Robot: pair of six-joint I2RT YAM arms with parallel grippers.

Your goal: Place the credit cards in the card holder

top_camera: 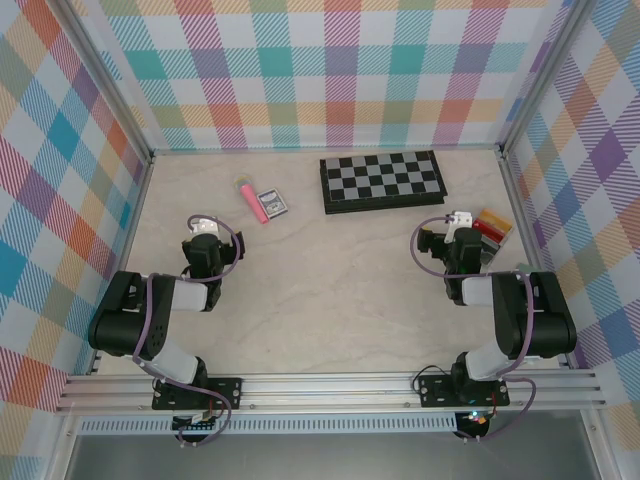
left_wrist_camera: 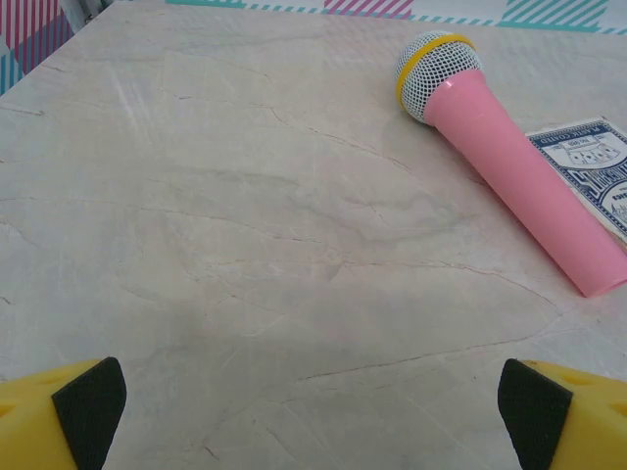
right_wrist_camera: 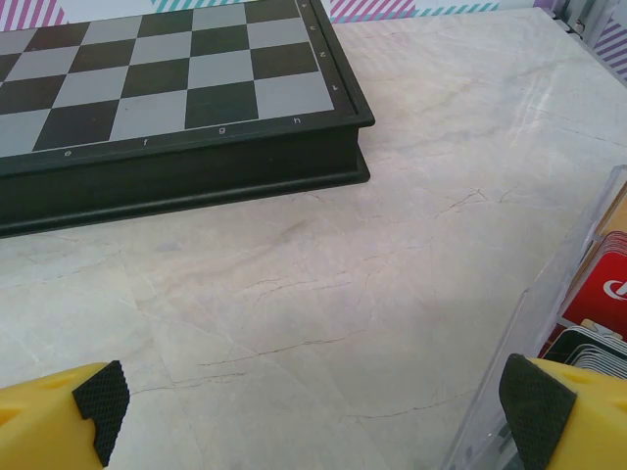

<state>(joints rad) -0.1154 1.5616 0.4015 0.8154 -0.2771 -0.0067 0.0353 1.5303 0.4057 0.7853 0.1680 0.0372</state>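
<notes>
While poised over the table [top_camera: 330, 300], L jaws & R jaws gape wide, empty.

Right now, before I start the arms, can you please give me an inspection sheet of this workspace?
Surface: pale marbled table with fine veins.
Job's things: cards, red, yellow and dark, in a clear rack beside the right gripper.
Clutter: chessboard; pink microphone; card packet next to it.
Grippers: left gripper open, holding nothing; right gripper open, holding nothing.
Cables: purple cables looped along both arms.
Surroundings: plaid walls on three sides.
</notes>
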